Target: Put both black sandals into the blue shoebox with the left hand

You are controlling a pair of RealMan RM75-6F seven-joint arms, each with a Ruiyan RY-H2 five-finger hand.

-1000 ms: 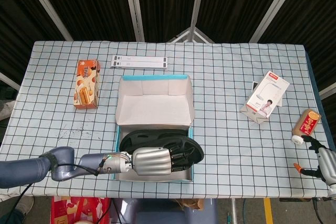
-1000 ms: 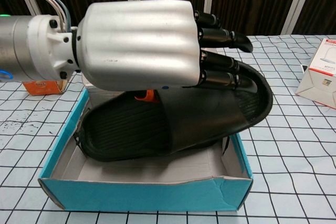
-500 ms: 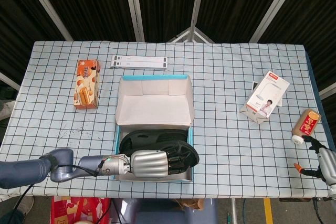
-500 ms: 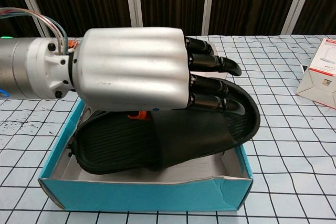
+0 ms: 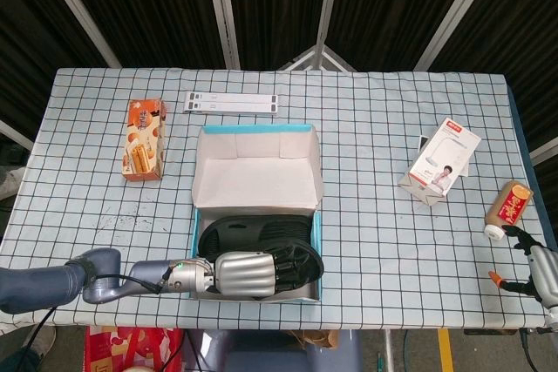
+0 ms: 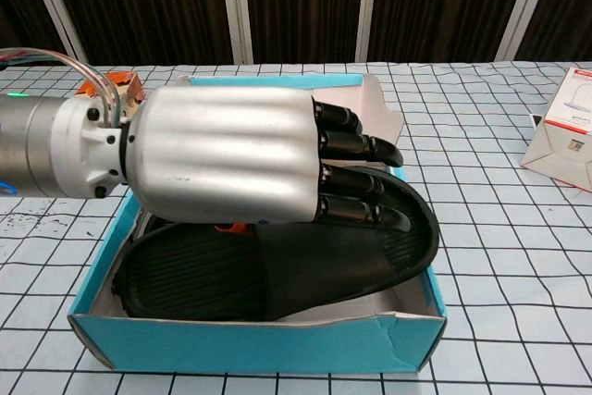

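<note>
Left hand (image 6: 222,156) over blue shoebox (image 6: 254,344), fingers (image 6: 356,213) grasping black sandal (image 6: 277,270) lying inside the box. Right hand (image 5: 542,272) at worktop (image 5: 392,128) edge, fingers apart, holding nothing.

Shoebox walls (image 6: 407,343) close around sandal (image 6: 277,270)

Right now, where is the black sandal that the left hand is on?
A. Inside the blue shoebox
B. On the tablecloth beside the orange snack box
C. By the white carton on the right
A: the left hand presses the black sandal down within the blue shoebox walls.
</note>
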